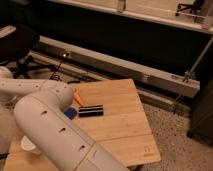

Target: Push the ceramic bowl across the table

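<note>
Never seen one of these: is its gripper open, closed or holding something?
Gripper: not visible, hidden past the big white arm; state cannot be told.

Your arm fills the lower left of the camera view. It is a thick white link that climbs from the bottom edge up and to the left, with small dark holes along its side. At the rounded elbow it bends, and a slimmer link runs leftward past the view's left edge. The gripper sits behind the arm near that edge, so you cannot see it here.
</note>
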Controlling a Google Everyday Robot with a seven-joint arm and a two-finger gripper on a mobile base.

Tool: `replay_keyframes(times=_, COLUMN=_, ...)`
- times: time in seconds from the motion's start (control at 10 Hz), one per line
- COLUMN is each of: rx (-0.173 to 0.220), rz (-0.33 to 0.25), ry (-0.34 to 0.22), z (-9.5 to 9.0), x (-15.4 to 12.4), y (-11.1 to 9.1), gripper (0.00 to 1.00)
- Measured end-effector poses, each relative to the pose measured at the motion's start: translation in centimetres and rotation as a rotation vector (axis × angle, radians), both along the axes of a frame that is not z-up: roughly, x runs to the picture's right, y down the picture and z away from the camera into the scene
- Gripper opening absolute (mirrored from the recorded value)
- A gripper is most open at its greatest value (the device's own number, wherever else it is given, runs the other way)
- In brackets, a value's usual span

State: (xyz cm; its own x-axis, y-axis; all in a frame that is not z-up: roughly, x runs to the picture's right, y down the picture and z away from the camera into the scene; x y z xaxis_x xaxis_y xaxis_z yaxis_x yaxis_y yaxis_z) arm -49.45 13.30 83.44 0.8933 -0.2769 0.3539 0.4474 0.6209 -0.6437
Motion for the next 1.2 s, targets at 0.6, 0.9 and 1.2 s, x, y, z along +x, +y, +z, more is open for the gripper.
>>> replay_keyframes(times=0.6, rx=-0.045, rz=0.095, ry=0.128, z=2.7, x=7.4, y=-1.2, gripper=0.0)
replay_keyframes(times=0.9, rx=-0.103, rz=0.203, ry=0.144, z=3.4, x=9.7, y=-1.8, gripper=0.0)
replay_keyframes(times=1.2, rx=-0.142, rz=0.278, ry=0.159, z=4.3, x=12.4, y=-2.0, gripper=0.0)
